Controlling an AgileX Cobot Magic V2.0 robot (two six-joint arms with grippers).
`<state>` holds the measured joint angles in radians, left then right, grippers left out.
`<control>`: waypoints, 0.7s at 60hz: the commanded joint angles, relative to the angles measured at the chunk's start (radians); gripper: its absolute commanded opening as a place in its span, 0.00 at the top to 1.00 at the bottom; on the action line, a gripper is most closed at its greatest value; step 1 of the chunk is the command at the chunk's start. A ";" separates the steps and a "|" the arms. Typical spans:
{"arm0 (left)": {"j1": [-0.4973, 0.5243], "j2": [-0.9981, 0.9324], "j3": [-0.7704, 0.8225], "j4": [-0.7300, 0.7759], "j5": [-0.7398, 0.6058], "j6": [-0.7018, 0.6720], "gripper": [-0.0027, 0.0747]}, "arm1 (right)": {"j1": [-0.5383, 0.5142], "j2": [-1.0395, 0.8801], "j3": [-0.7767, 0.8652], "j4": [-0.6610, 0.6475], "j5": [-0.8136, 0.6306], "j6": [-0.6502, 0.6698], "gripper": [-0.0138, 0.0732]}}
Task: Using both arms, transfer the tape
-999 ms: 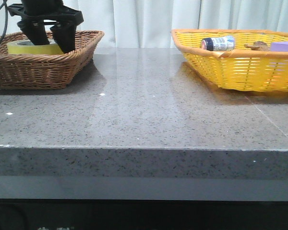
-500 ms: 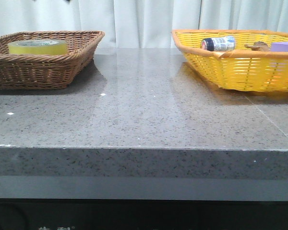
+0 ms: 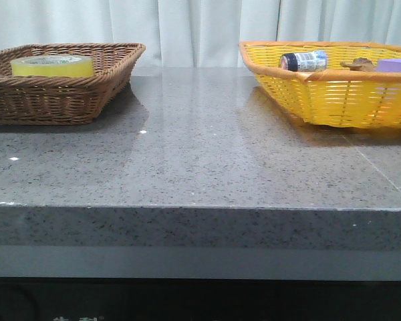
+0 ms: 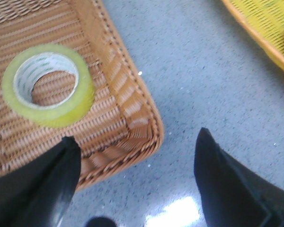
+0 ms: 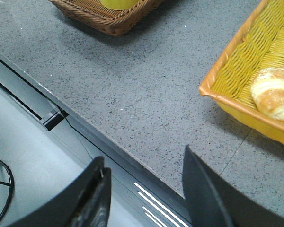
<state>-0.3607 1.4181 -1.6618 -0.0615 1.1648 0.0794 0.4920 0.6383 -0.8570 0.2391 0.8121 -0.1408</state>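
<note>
Both grippers gape empty: left gripper (image 4: pixel 135 182), right gripper (image 5: pixel 144 189). Translucent yellow tape roll (image 4: pixel 48 84) lies flat in brown wicker basket (image 4: pixel 128 101); risk: fingers snagging the weave.

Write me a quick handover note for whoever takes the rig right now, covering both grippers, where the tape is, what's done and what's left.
Left gripper: open, empty, hovering over the near corner of the brown wicker basket, not touching the tape.
Right gripper: open, empty, above the table's front edge, away from both baskets.
Tape: lying flat in the brown wicker basket on the robot's left, core hole facing up.
Yellow basket on the right holds a small bottle, a purple block and a bread roll.
Done: tape set down in the brown basket and let go.
Left: nothing more with the tape, just move the arms clear.
</note>
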 commanded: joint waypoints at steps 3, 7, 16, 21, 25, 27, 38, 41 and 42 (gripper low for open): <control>-0.008 -0.138 0.109 0.012 -0.135 -0.025 0.33 | -0.001 0.000 -0.026 0.008 -0.063 -0.006 0.40; -0.008 -0.198 0.197 0.010 -0.183 -0.031 0.33 | -0.001 0.000 -0.026 0.008 -0.063 -0.006 0.40; -0.008 -0.356 0.382 0.008 -0.266 -0.038 0.33 | -0.001 0.000 -0.026 0.008 -0.063 -0.006 0.40; -0.008 -0.442 0.465 0.008 -0.306 -0.038 0.33 | -0.001 0.000 -0.026 0.008 -0.063 -0.006 0.40; -0.008 -0.507 0.530 0.008 -0.331 -0.038 0.33 | -0.001 0.000 -0.026 0.008 -0.063 -0.006 0.40; -0.008 -0.540 0.564 0.008 -0.343 -0.038 0.33 | -0.001 0.000 -0.026 0.008 -0.063 -0.006 0.40; -0.008 -0.710 0.705 -0.014 -0.374 -0.041 0.33 | -0.001 0.000 -0.026 0.008 -0.064 -0.006 0.40; -0.008 -0.752 0.736 -0.016 -0.383 -0.043 0.33 | -0.001 0.000 -0.026 0.008 -0.064 -0.006 0.40; -0.008 -0.763 0.748 -0.018 -0.386 -0.043 0.33 | -0.001 0.000 -0.026 0.008 -0.063 -0.006 0.40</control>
<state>-0.3607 0.7176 -0.9316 -0.0596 0.8717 0.0484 0.4920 0.6383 -0.8570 0.2391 0.8121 -0.1408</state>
